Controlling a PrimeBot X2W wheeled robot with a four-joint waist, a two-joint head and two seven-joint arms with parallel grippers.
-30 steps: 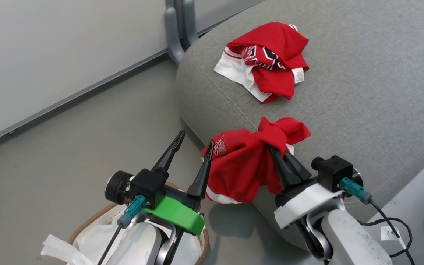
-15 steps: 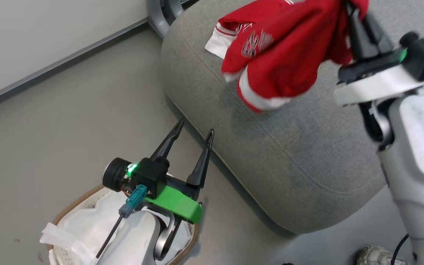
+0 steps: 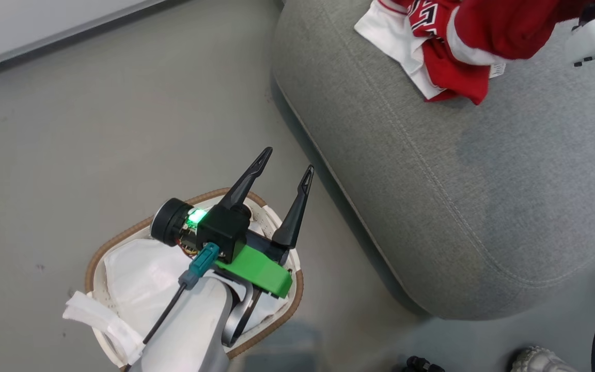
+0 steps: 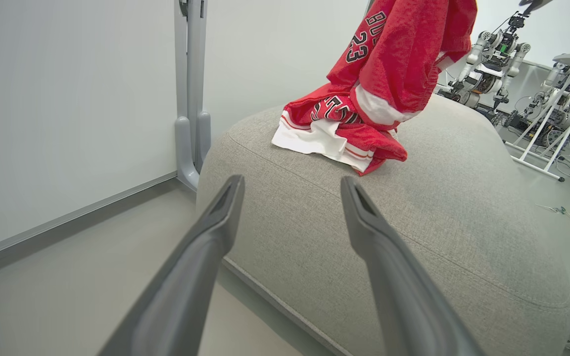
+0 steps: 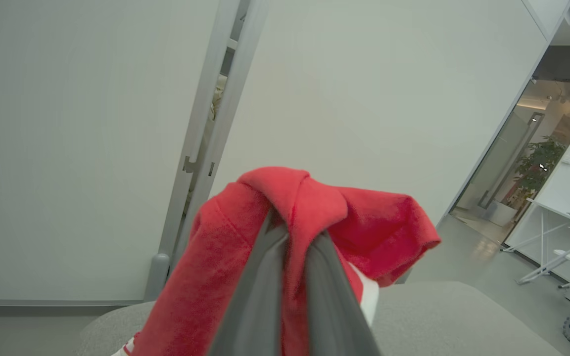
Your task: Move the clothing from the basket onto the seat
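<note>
My right gripper (image 5: 292,228) is shut on a bunched red piece of the clothing (image 5: 225,277), which hangs in the air over the grey seat (image 3: 432,181). The left wrist view shows this piece (image 4: 403,59) dangling with its number 23, its lower hem just above another red and white piece (image 4: 334,133) that lies crumpled on the seat (image 4: 438,222). My left gripper (image 3: 287,161) is open and holds nothing, above the far rim of the basket (image 3: 91,263). A white sheet (image 3: 137,274) lines the basket.
A grey post foot (image 4: 188,148) stands against the pale wall behind the seat. Other robots and white stands (image 4: 493,54) are beyond the seat. A shoe (image 3: 535,361) is on the floor near the seat's front corner. Bare grey floor (image 3: 96,129) lies left of the seat.
The right gripper has lifted the red piece from the seat's front edge and carried it up over the piece lying on the seat. The head camera has shifted. The left gripper stays open.
</note>
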